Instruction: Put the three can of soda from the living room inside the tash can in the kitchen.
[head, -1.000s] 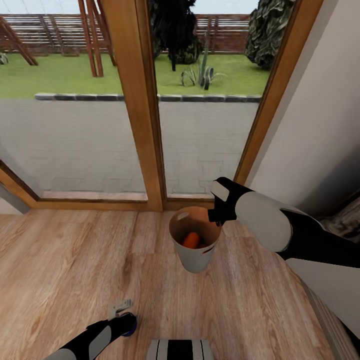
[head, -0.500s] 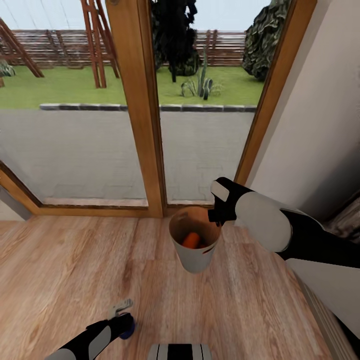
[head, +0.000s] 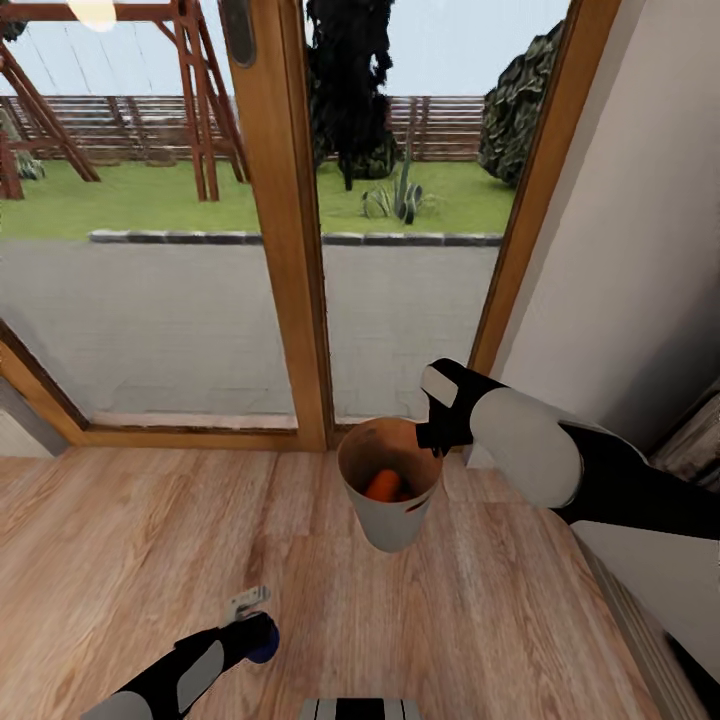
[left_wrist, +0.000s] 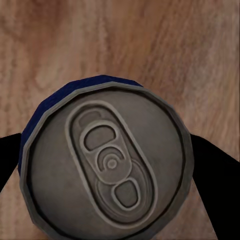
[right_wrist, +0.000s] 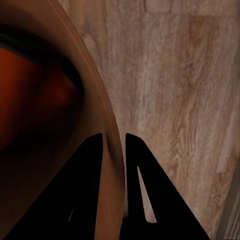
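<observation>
The tash can (head: 386, 522), pale outside and brown inside, hangs above the wood floor in front of the glass doors. My right gripper (head: 432, 438) is shut on its rim (right_wrist: 96, 95), one finger inside the wall and one outside. An orange can of soda (head: 383, 485) lies inside it, an orange blur (right_wrist: 35, 100) in the right wrist view. Low at the left, my left gripper (head: 255, 628) is shut on a dark blue can of soda (left_wrist: 107, 165) with a grey pull-tab top, held upright just over the floor.
Wood-framed glass doors (head: 285, 230) stand straight ahead, with paving, lawn and a fence outside. A pale wall (head: 640, 230) runs along the right. Warm wood floor (head: 120, 540) stretches to the left of the bin.
The whole picture has shifted: door frame and floor sit lower in view and more sky shows, so the camera moved. Both arms, the bin and the blue can keep their places.
</observation>
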